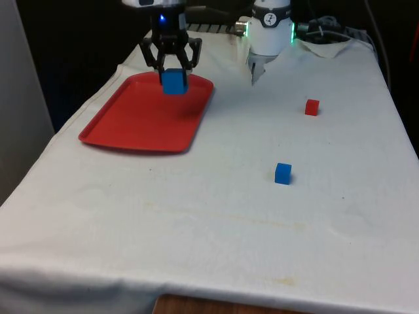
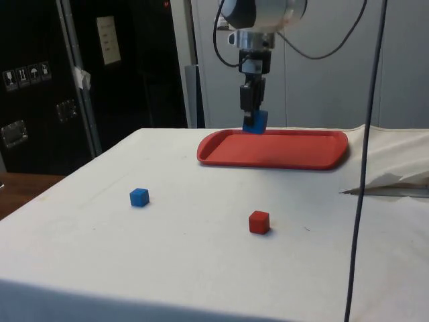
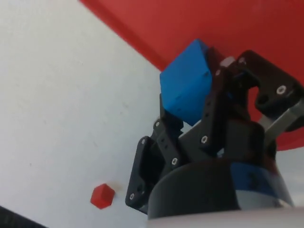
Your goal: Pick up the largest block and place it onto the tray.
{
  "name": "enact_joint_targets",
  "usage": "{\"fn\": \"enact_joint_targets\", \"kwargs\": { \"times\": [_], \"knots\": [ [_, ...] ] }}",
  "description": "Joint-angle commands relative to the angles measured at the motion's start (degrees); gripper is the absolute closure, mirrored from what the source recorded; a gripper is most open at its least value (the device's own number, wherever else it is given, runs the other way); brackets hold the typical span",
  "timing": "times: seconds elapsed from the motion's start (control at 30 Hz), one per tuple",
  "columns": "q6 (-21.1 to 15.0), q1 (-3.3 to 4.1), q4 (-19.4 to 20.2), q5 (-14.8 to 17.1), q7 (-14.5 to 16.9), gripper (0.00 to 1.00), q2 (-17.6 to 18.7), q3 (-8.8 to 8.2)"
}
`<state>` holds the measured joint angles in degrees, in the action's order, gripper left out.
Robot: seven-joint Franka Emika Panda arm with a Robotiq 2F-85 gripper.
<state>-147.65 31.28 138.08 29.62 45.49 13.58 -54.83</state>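
Nearest the front camera, a small blue cube [image 1: 283,173] sits on the white desk [image 1: 196,229], with a small red cube [image 1: 311,107] farther back toward the front view's right; both lie well apart from the tray and play no part in the coming move.

What matters is the big block [image 1: 175,82]. It is blue, clearly larger than the other two, and it hangs in the tool [image 1: 173,72], whose fingers are closed on its sides. In the wrist view the block [image 3: 186,88] sits tilted between the fingers, one corner turned out, with red tray surface behind it. It is off the desk and not touching anything below.

The deciding relation is vertical: the red tray [image 1: 131,131] lies straight under the block. In the front view the block hangs over the tray's middle stretch, toward its right long side; the side view places the block [image 2: 255,121] just above the tray [image 2: 301,157], inside the rim rather than over it.

My judgement is that the carry is nearly done and what remains is a short descent and release. Because the block is tilted in the grip, it may land on an edge and tip; being near the rim leaves little margin for that.
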Motion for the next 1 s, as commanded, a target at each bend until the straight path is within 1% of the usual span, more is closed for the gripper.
{"fn": "enact_joint_targets", "kwargs": {
  "times": [0.0,0.13,0.17,0.2,0.23,0.27,0.3,0.47,0.5,0.53,0.57,0.6,0.67,0.73,0.77,0.8,0.83,0.87,0.93,0.97],
  "knots": [
    [-0.6,-0.8,-0.3,1.9,1.8,1.0,1.0,0.63],
    [-0.6,-1.38,-1.4,5.3,4.9,1.0,4.0,0.46],
    [-0.5,-1.72,-2.0,7.3,6.7,1.0,5.7,0.4],
    [-0.5,-1.89,-2.3,8.2,7.5,1.0,6.5,0.4],
    [0.0,-0.74,-1.8,6.4,5.7,1.0,5.7,-0.4],
    [-0.5,-1.89,-2.3,8.2,7.5,1.0,6.5,0.4],
    [-0.2,-2.18,-3.0,10.1,9.2,1.0,8.3,0.34],
    [0.2,-2.92,-4.9,14.2,12.6,1.0,12.6,0.17],
    [0.3,-3.21,-5.6,15.7,13.8,1.0,14.3,0.11],
    [0.3,-3.38,-6.0,16.4,14.4,1.0,15.2,0.11],
    [0.5,-2.46,-5.7,16.3,13.9,1.0,15.4,-0.57],
    [0.4,-3.5,-6.4,17.1,15.0,1.0,16.0,0.06],
    [0.5,-3.84,-7.1,18.5,16.1,1.0,17.5,0.06],
    [0.7,-4.41,-8.1,20.3,17.6,1.0,19.8,0.0],
    [0.7,-4.41,-8.1,20.3,17.6,1.0,19.8,0.0],
    [1.0,-4.87,-8.8,21.6,18.8,1.0,21.0,-0.06],
    [1.2,-3.9,-8.4,21.5,18.3,1.0,21.5,-0.8],
    [1.3,-5.04,-9.1,22.2,19.4,1.0,21.7,-0.17],
    [1.7,-5.39,-9.6,23.8,20.7,1.0,22.9,-0.34],
    [1.9,-5.44,-9.7,24.5,21.4,1.0,23.4,-0.46]
  ]
}}
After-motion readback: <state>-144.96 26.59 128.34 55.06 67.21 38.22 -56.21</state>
